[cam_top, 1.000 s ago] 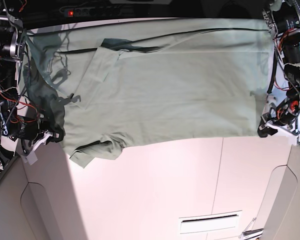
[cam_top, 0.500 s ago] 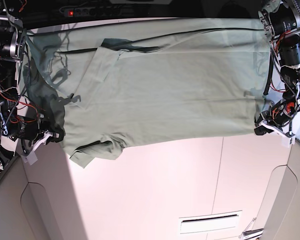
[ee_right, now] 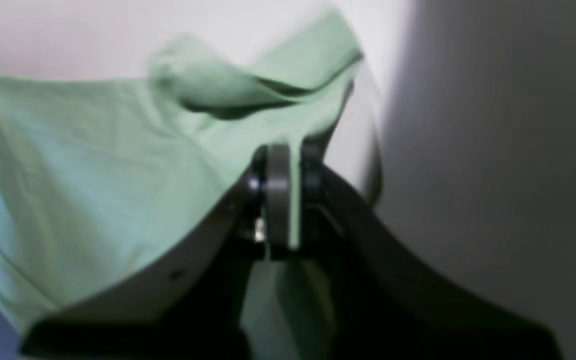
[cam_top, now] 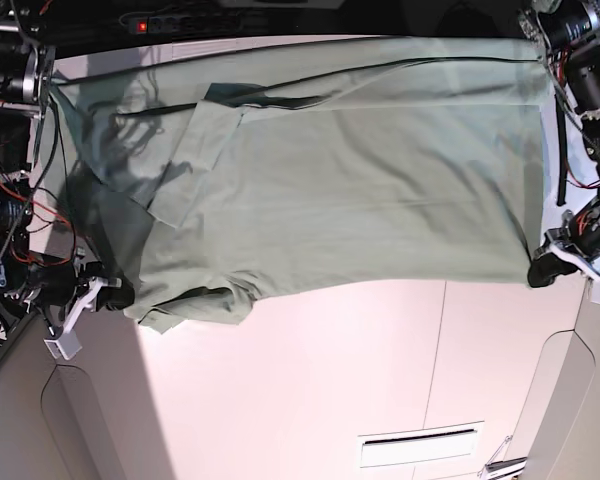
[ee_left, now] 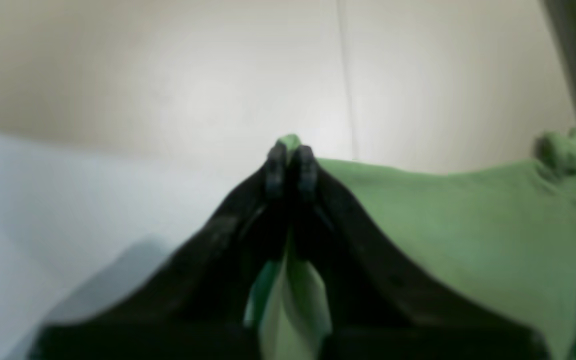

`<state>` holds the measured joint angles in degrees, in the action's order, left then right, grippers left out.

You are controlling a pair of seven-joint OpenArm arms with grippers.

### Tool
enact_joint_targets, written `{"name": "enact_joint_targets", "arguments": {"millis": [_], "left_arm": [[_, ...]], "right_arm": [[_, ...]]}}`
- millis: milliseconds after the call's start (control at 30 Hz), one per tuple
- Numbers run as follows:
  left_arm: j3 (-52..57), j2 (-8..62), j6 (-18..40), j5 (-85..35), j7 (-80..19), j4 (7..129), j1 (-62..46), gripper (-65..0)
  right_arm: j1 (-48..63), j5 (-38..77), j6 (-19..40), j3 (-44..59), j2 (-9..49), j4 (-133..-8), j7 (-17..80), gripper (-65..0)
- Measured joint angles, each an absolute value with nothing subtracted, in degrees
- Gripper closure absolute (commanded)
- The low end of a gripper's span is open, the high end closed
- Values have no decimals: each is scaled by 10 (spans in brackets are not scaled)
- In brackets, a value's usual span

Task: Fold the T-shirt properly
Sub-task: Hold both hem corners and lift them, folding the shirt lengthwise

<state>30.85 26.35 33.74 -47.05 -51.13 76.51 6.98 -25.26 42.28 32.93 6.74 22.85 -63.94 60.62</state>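
One T-shirt (cam_top: 360,170) is lying spread over one pale table (cam_top: 310,390), the same single shirt (ee_left: 448,220) (ee_right: 78,150) showing in both wrist views; two sleeves are showing on it, both toward the base view's left, one near the top edge and one bunching at the lower corner; one darker collar is showing near the top; two grippers are showing, the left gripper (ee_left: 290,167) and the right gripper (ee_right: 285,172), one at each lower corner of the cloth; each is pinching one fold of fabric; one narrow slot (cam_top: 420,447) is showing in the tabletop; one power strip (cam_top: 180,22) with one red light is sitting along the far edge.
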Motion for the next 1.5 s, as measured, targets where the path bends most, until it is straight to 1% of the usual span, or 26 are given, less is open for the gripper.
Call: {"name": "enact_joint_targets", "arguments": {"millis": [100,200,367,400,567,733,833,1133,1333,1467,1500], "left_arm": [[341,263,337,-492,-534,821,32,0],[369,263,338,-496,-540,849,-7,0],[409,263,340,-501,-544,863,-74,0],[416,263,352,-511,-553,863,-85,0],[440,263,354,-560,-605,863,-117,0],[454,263,355,-560,-611,863,-142,0],[454,263,355,-561,-635,864,-143,0],[454,263,355,-561,-682,864,-146,0],[454,265,379,-562,-701,864,-146,0],[454,276,380,-567,-706,864,-146,0],[454,279,380,-567,-707,864,-146,0]], "right_arm": [[-203,418,323,67,228,-724,627,0],[-149,416,319,67,229,-792,644,0],[-83,372,316,77,228,-849,645,0],[-73,368,317,82,229,-852,646,0],[-42,366,317,112,228,-853,652,0],[-24,368,314,140,228,-853,681,0],[-20,370,314,154,228,-853,699,0],[-21,370,313,158,228,-853,710,0],[-21,370,313,158,228,-853,710,0],[-21,371,313,158,228,-853,722,0],[-21,371,313,158,228,-853,728,-57]]}}
